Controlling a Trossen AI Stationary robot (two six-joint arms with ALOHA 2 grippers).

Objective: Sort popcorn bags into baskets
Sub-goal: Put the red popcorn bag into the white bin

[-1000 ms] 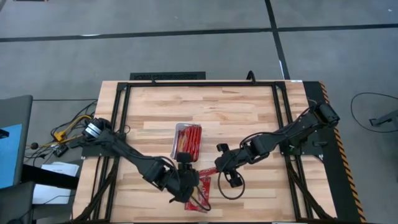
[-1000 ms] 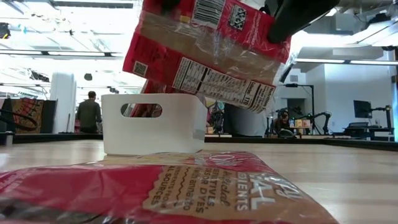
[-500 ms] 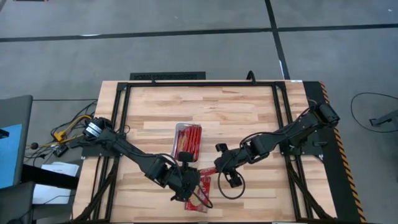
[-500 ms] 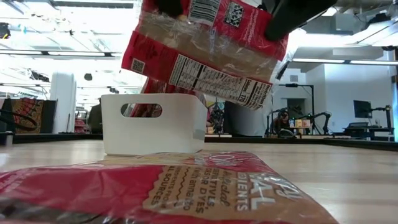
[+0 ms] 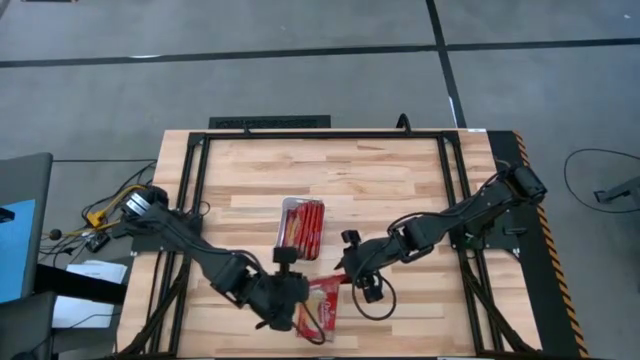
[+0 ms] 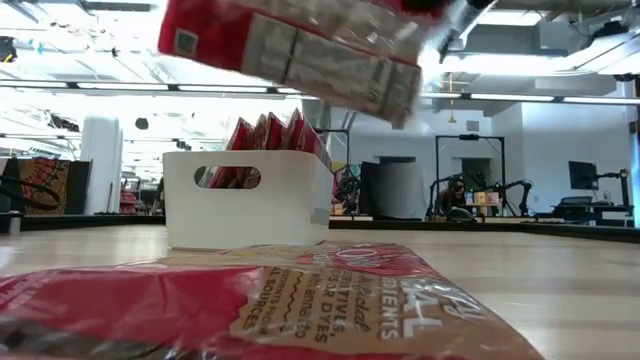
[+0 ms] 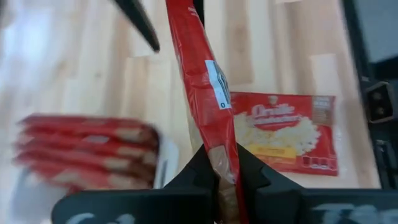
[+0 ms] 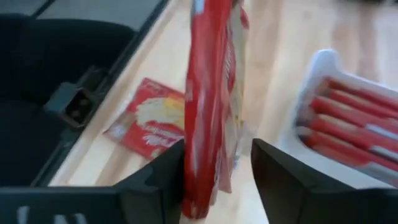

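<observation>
Handed across since a second ago, the lifted popcorn bag is now sitting pinched edge-on in the shut left gripper, while the right gripper is standing spread open around it, no longer clamping. Near the table's front edge another bag is lying flat; farther back, the white basket is holding several upright bags, so this one is probably heading there next.

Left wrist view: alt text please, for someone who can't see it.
The left gripper is shut on a red popcorn bag held edge-on above the wooden table. Another bag lies flat beyond; the white basket holds several bags.
</observation>
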